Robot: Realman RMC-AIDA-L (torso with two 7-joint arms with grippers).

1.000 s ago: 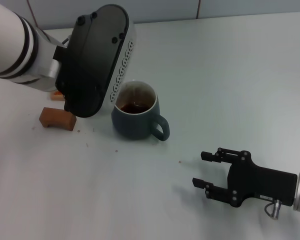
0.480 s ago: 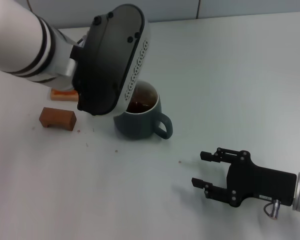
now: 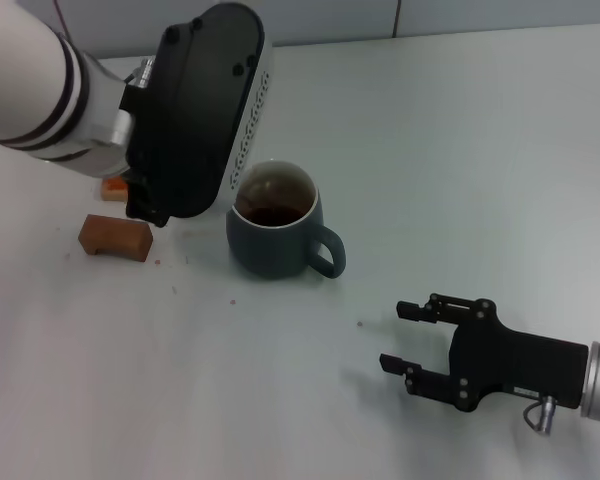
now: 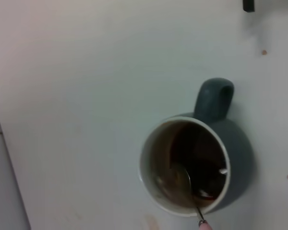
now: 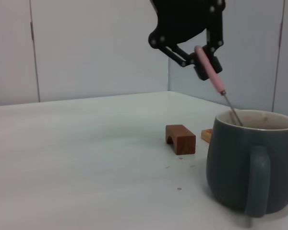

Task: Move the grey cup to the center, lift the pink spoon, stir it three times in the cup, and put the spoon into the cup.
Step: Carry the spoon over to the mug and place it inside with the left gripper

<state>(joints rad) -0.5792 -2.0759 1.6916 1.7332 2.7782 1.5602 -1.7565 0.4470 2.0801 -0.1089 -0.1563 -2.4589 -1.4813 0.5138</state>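
On a pale table [image 3: 500, 130], going from left to right: two brown wooden blocks sit at the left. The nearer one [image 3: 115, 237] has a small arch cut in its underside; the farther, more orange one [image 3: 113, 188] is mostly hidden behind the arm. Both are clear of the cup and should not hinder the stirring.

Above them hangs the left gripper [image 5: 205, 63], on a bulky black and white arm just left of the cup. Its fingers pinch the pink spoon [image 5: 215, 80] near the top of its handle, and the spoon slants down so its metal bowl dips into the drink.

The spoon looks light, thin and stiff (a smooth handle that could twist in a loose pinch), so a hold high on the handle suits it.

Next comes the grey cup [image 3: 276, 236], upright near the middle of the table, its loop handle pointing right and towards the near edge. It holds dark brown liquid. Being ceramic, it is probably heavy enough to stay put, yet brittle, and a hard knock on the rim might spill it.

At the near right, well apart from the cup, the right gripper [image 3: 408, 339] hovers low with its fingers spread, holding nothing.
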